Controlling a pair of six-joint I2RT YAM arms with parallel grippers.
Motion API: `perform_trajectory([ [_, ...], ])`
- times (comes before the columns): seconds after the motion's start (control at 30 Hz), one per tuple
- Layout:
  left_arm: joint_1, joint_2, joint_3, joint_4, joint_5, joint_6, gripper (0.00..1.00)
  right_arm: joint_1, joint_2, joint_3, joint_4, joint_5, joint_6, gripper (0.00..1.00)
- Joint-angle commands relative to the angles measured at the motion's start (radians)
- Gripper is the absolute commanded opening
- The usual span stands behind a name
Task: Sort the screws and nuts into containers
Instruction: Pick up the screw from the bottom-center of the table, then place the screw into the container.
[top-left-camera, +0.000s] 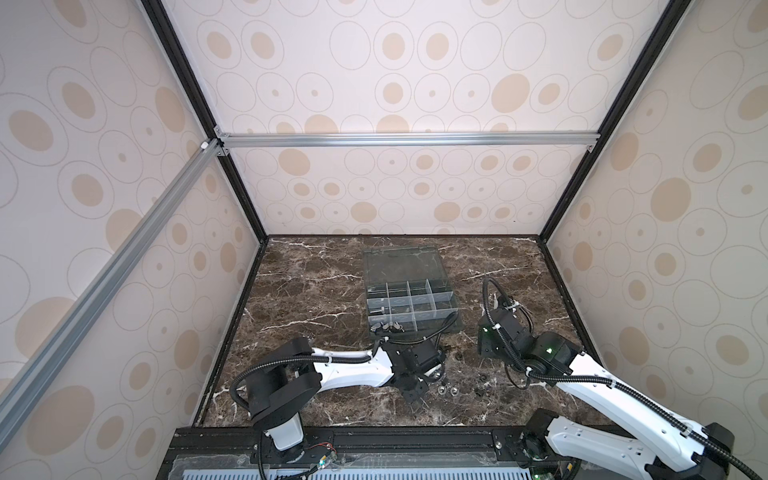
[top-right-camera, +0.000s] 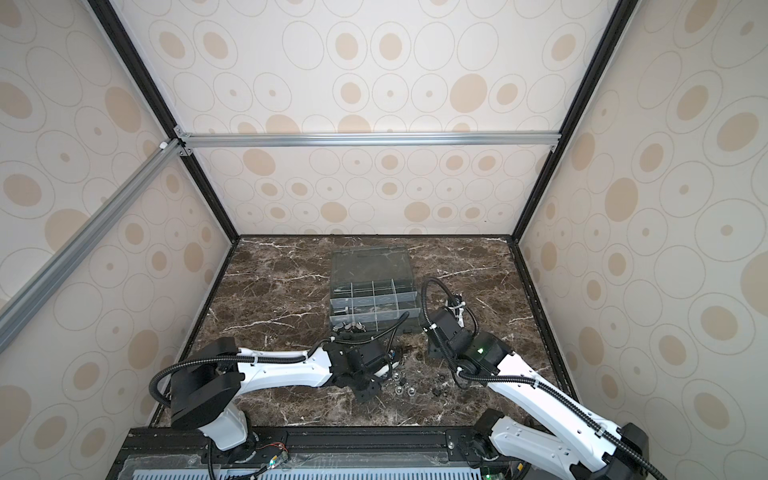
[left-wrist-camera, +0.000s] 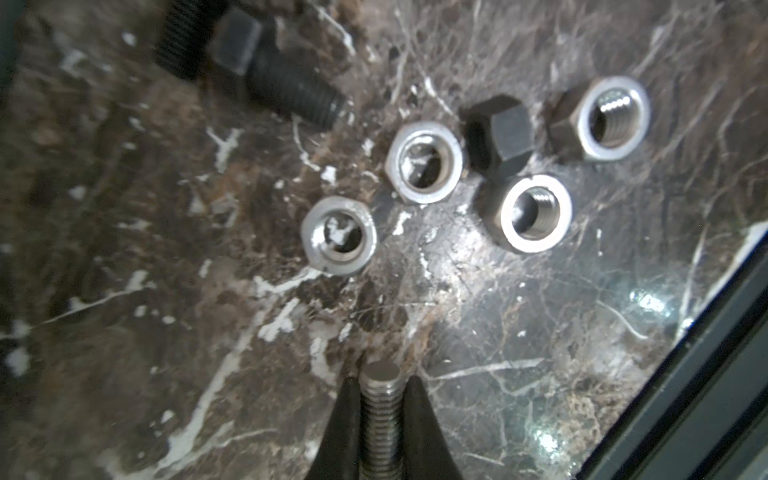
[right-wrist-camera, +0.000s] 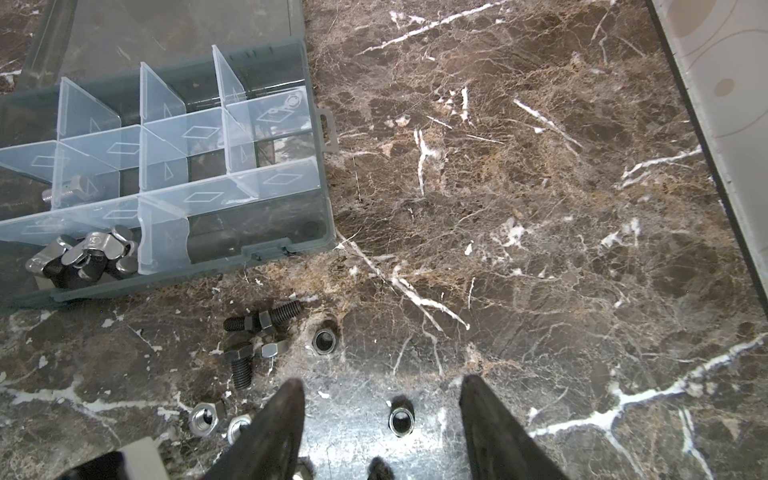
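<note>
Your left tool (left-wrist-camera: 380, 380) is clamped on a silver screw (left-wrist-camera: 380, 411), shank running lengthwise between the fingers (left-wrist-camera: 343, 424). The organiser box (top-left-camera: 456, 313) sits just beyond it on the tabletop (top-left-camera: 311, 291). Its screw compartment (top-left-camera: 383, 304) is probably on the left side. Your right tool (right-wrist-camera: 380, 384) is spread and holds nothing.

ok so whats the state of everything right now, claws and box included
left claw, shut on a silver screw
right claw, open, holding nothing
organiser box, lid open, laid back behind it
wing nuts, inside a box compartment
silver nuts, loose on the table
black screws, loose on the table
</note>
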Motion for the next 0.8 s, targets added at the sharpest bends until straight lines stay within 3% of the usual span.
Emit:
perform_trajectory([
  [0.0,0.047,-0.067,0.048,-0.032,-0.108,0.057,0.06,-0.006,-0.014,-0.011,-0.030,0.018,0.023,0.63],
  [0.2,0.211,-0.102,0.151,-0.050,-0.248,0.190,0.06,-0.006,-0.024,-0.010,-0.036,0.013,0.026,0.63],
  [0.37,0.341,-0.117,0.184,0.057,-0.298,0.314,0.06,-0.006,-0.042,-0.015,-0.046,0.010,0.038,0.63],
  [0.57,0.409,-0.068,0.181,0.175,-0.348,0.439,0.06,-0.006,-0.065,-0.030,-0.055,0.007,0.056,0.63],
  [0.77,0.461,-0.019,0.183,0.242,-0.344,0.455,0.06,-0.008,-0.078,-0.031,-0.077,0.009,0.069,0.63],
])
